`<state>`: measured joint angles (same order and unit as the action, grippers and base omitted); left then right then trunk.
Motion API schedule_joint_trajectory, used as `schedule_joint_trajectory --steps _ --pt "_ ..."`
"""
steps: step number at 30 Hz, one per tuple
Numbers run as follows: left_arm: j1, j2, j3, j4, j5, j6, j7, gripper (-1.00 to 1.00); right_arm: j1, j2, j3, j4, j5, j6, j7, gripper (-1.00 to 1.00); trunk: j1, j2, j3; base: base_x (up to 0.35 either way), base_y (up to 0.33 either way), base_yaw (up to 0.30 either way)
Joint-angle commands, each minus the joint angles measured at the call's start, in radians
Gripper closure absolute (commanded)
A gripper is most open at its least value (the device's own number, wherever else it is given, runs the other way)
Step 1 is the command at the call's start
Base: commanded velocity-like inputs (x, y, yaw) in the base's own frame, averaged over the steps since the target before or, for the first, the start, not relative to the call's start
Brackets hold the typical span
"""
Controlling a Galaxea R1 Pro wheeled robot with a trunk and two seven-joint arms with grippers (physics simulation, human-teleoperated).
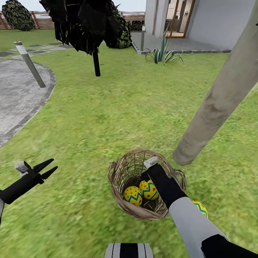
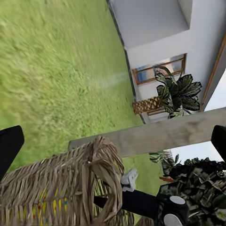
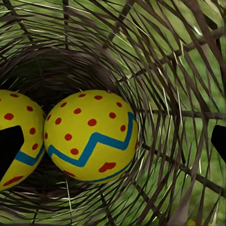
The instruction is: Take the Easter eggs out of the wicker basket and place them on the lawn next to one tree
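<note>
The wicker basket (image 1: 145,184) stood on the lawn (image 1: 118,111) at the six o'clock position of the head view, with the base of the pale tree trunk (image 1: 218,100) just beside its rim towards two o'clock. Two Easter eggs lay inside it, touching: one egg (image 1: 133,195) towards the basket's seven o'clock side, the other egg (image 1: 148,189) beside it. A third egg (image 1: 200,208) rested on the grass outside the basket, at its four o'clock, partly hidden by the right arm. The right gripper (image 3: 113,141) was lowered into the basket, its fingers spread wide apart, with one egg (image 3: 92,135) lying between them, not clamped. The left gripper (image 1: 48,167) hung over grass at eight o'clock, well apart from the basket, fingers parted and holding nothing.
</note>
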<state>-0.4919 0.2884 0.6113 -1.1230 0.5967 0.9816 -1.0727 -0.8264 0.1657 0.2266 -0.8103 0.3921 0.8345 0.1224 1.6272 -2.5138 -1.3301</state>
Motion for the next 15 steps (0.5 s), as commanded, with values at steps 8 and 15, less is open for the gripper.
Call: schedule_joint_trajectory --steps 8,15 --pt "-0.001 0.000 0.001 0.000 0.000 0.005 -0.003 -1.00 0.000 -0.002 0.000 -0.001 0.013 0.005 0.008 -1.00 0.003 -0.002 -0.032 0.000 0.000 0.000" --pt "-0.001 0.000 0.001 -0.006 0.000 0.005 -0.003 -1.00 0.000 -0.002 0.001 -0.012 0.015 0.005 0.006 -1.00 0.007 -0.004 -0.059 0.000 0.000 0.000"
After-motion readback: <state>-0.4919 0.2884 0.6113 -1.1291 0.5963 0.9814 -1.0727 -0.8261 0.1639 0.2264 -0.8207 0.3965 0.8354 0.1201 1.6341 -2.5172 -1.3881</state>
